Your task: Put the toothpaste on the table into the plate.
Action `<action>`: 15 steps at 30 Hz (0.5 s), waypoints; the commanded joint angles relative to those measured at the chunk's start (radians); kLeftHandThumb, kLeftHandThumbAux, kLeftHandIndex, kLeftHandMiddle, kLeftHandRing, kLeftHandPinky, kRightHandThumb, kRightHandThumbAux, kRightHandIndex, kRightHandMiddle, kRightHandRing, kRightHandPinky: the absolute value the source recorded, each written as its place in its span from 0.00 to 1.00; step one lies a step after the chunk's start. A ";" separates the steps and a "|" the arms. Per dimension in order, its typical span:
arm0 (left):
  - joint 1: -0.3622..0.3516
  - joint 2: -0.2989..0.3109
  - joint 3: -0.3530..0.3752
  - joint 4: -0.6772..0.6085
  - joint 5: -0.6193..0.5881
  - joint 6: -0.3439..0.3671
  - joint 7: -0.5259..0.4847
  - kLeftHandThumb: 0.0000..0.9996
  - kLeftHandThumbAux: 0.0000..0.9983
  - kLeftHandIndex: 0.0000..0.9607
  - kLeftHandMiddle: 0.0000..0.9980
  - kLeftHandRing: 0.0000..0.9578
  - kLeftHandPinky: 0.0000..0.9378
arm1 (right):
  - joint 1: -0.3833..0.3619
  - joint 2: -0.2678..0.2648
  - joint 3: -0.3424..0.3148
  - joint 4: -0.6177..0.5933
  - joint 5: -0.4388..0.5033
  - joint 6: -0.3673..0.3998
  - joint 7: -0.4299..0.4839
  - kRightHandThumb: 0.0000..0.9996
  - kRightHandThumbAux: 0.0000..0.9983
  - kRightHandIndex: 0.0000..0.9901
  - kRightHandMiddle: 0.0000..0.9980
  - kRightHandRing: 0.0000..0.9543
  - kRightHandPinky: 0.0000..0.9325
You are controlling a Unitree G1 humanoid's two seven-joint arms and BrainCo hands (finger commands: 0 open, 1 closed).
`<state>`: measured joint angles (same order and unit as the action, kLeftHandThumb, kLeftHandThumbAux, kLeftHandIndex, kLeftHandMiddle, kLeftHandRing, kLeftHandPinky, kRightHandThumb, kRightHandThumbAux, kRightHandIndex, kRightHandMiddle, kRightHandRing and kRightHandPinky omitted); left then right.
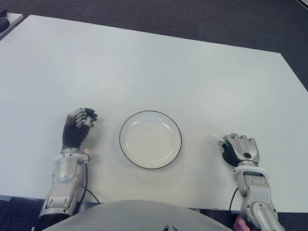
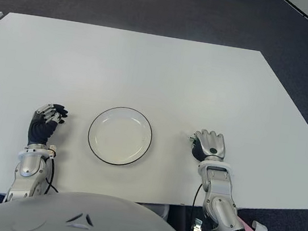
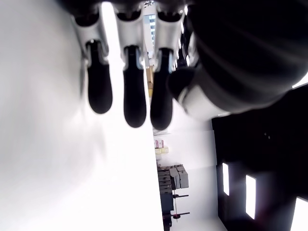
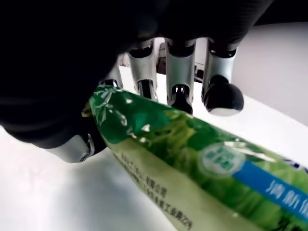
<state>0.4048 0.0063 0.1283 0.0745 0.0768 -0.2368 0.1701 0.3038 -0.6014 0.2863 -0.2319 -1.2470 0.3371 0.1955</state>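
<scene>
Right hand (image 1: pixel 240 149): at the near right of the counter (image 1: pixel 149 69), just right of the plate, palm down over the toothpaste, its fingers (image 4: pixel 180 72) curled over the far side of the tube; the thumb side was too dark to read, so a full grip could not be confirmed (it looked like a hand closing rather than one already lifting).
Toothpaste (image 4: pixel 192 149): a green, glossy tube lying under the right hand on the counter, well short of the plate; in the eye views only a small green tip showed past the fingers.
Handling: probably light and soft-walled, with a slick wrapper that could slide between fingers; squeezing hard would likely dent it. A hold across the middle of the body, fingers on one long side and thumb on the other, seemed the safest.
Left hand (image 1: pixel 77 128): idle at the near left, just left of the plate, fingers loosely curled and holding nothing.
Plate (image 1: pixel 153 118): white with a dark rim, between the two hands, with nothing in it.
</scene>
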 commanded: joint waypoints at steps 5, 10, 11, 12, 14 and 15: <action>0.009 -0.006 0.003 0.040 -0.017 0.048 -0.017 0.70 0.72 0.45 0.49 0.52 0.54 | 0.040 0.026 -0.008 0.024 0.101 -0.071 -0.086 0.71 0.72 0.44 0.87 0.91 0.93; 0.006 -0.006 0.004 0.042 -0.022 0.050 -0.018 0.70 0.72 0.45 0.49 0.52 0.53 | 0.042 0.032 -0.025 0.035 0.148 -0.116 -0.182 0.71 0.72 0.44 0.87 0.91 0.93; 0.006 -0.005 0.004 0.043 -0.022 0.052 -0.017 0.70 0.72 0.45 0.49 0.52 0.53 | 0.042 0.033 -0.029 0.039 0.159 -0.128 -0.206 0.71 0.72 0.44 0.87 0.91 0.93; 0.005 -0.005 0.004 0.043 -0.023 0.053 -0.017 0.70 0.72 0.45 0.49 0.52 0.53 | 0.042 0.033 -0.030 0.043 0.165 -0.135 -0.220 0.71 0.72 0.44 0.88 0.91 0.94; 0.004 -0.004 0.003 0.044 -0.024 0.053 -0.019 0.70 0.72 0.45 0.49 0.52 0.52 | 0.041 0.034 -0.035 0.052 0.181 -0.159 -0.268 0.71 0.72 0.44 0.88 0.91 0.94; 0.003 -0.003 0.003 0.046 -0.024 0.052 -0.019 0.70 0.72 0.45 0.49 0.52 0.52 | 0.039 0.035 -0.038 0.058 0.189 -0.174 -0.299 0.71 0.72 0.44 0.88 0.92 0.95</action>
<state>0.3986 0.0069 0.1372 0.0794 0.0602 -0.2366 0.1694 0.3398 -0.5800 0.2453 -0.1971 -1.0922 0.2195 -0.0494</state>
